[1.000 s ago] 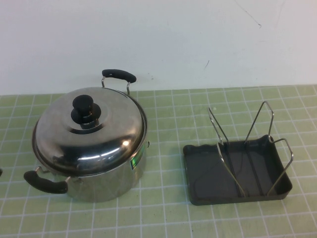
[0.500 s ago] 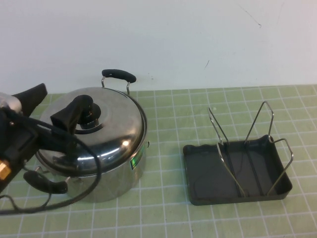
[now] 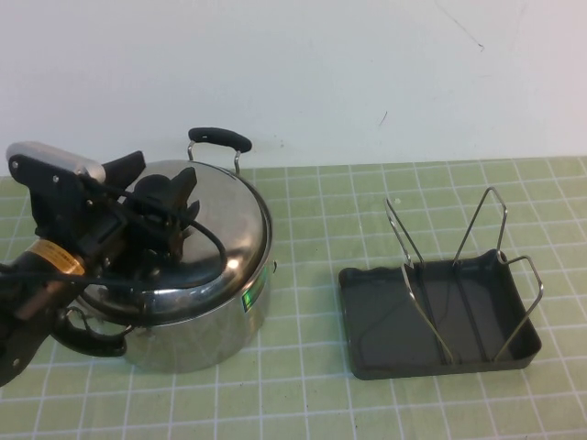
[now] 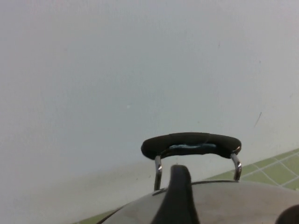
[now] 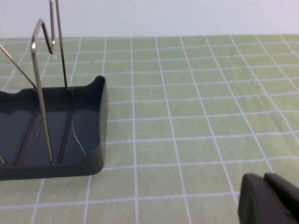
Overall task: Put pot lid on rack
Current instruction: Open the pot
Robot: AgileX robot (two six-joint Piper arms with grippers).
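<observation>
The pot lid (image 3: 197,243) sits closed on the pot (image 3: 206,325), well apart from the rack (image 3: 440,312). Rigid, polished and probably slippery, it is best taken by its black knob (image 3: 160,213). The left gripper (image 3: 154,191) hovers at that knob, jaws spread to either side, holding nothing. The table (image 3: 312,394) lies bare between pot and rack. The right gripper (image 5: 268,200) waits just beyond the rack; it is shut, holding nothing.
</observation>
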